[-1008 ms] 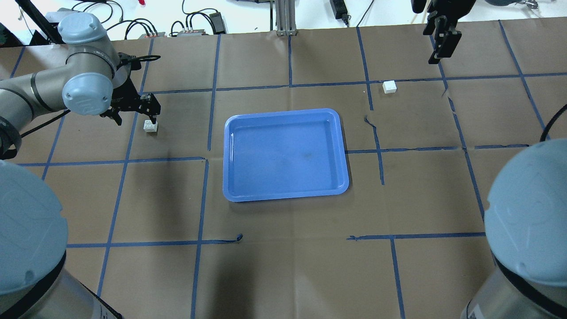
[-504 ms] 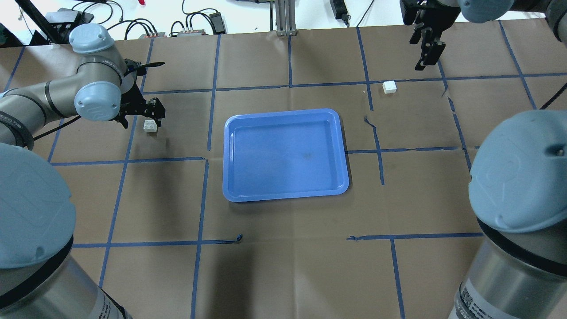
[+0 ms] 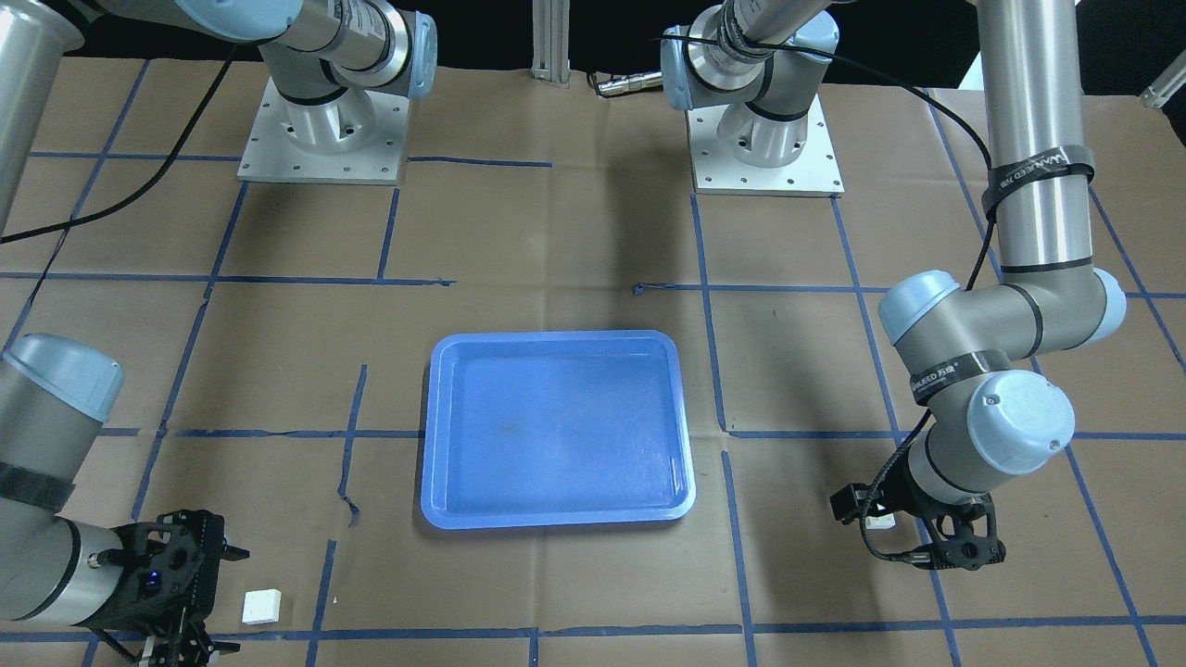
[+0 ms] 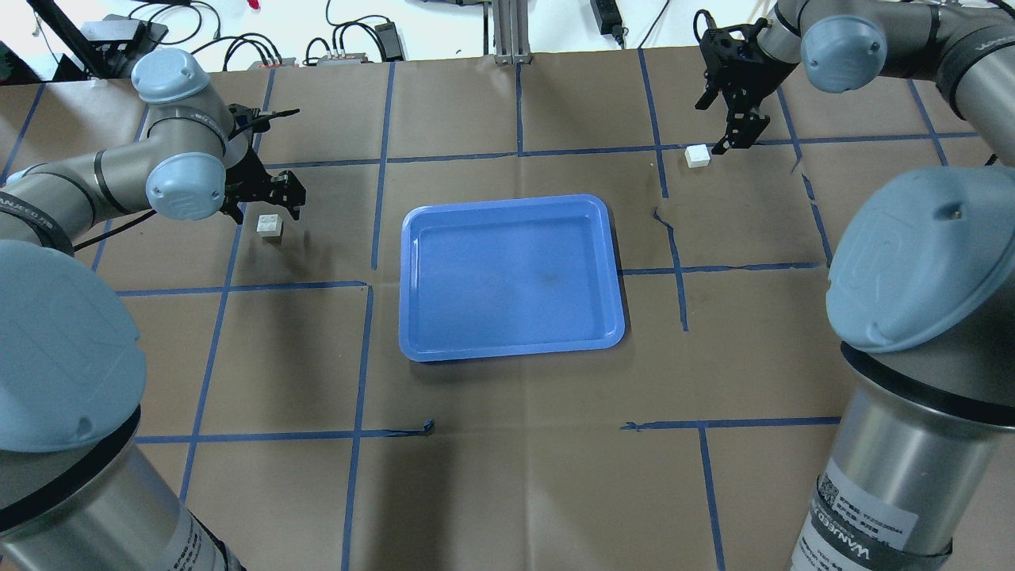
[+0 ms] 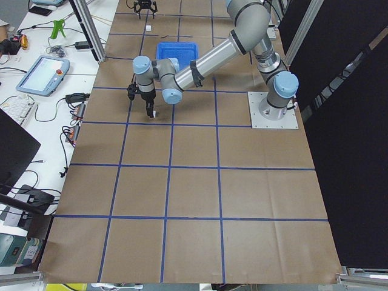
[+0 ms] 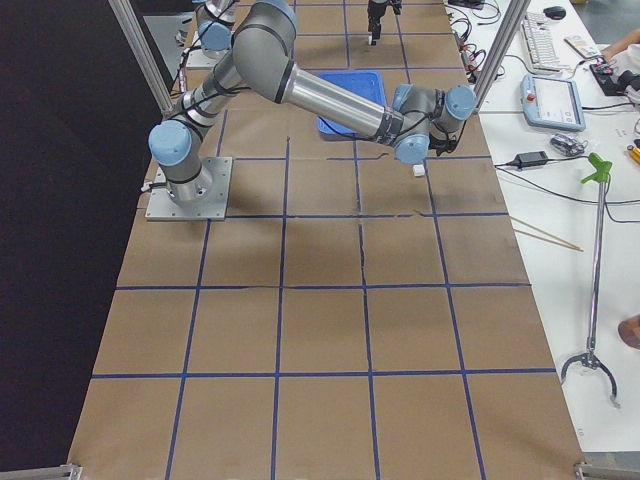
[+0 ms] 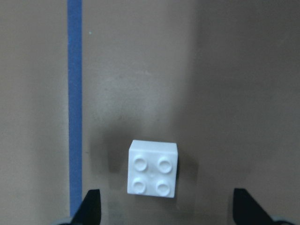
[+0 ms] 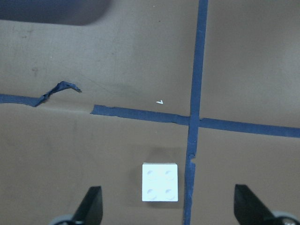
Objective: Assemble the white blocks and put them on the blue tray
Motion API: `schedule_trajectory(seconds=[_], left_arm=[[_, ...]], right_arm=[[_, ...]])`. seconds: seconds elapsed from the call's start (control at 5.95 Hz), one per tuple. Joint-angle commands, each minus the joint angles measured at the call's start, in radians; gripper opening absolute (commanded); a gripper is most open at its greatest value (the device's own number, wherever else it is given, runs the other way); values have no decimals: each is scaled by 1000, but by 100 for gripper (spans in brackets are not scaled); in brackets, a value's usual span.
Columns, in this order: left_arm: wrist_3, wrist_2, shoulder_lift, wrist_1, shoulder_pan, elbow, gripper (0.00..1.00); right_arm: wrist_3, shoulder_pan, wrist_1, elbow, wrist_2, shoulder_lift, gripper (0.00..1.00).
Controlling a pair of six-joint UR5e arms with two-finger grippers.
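The blue tray (image 4: 511, 342) lies mid-table and holds nothing. One white block (image 4: 269, 226) sits studs up to its left. My left gripper (image 4: 267, 208) hovers open over it. In the left wrist view the block (image 7: 153, 175) lies between the open fingertips (image 7: 91, 211). In the front view it (image 3: 882, 521) is partly hidden by my left gripper (image 3: 913, 535). The other white block (image 4: 697, 155) sits at the far right. My right gripper (image 4: 729, 127) is open, just beyond and right of it. In the right wrist view that block (image 8: 160, 188) lies between the open fingertips (image 8: 93, 206).
Brown paper with a grid of blue tape lines (image 4: 381, 159) covers the table. Torn tape ends (image 4: 664, 218) lie right of the tray. Cables and power bricks (image 4: 349, 44) lie past the far edge. Both arm bases (image 3: 320, 130) stand at the robot's side.
My right gripper has come down and to the left, close to the right white block. My left gripper has shifted slightly right and stays over the left block. Both blocks are unmoved.
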Motion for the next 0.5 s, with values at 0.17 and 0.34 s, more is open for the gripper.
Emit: schedule_trajectory(seconds=[0.17,0.34], left_arm=[[2,2,-19,-1,0,2,84],[3,5,-24,-2,0,0,84]], right_arm=[[-9,-18,-17,38,16,22,100],[-9,-18,-17,56,16,24,100]])
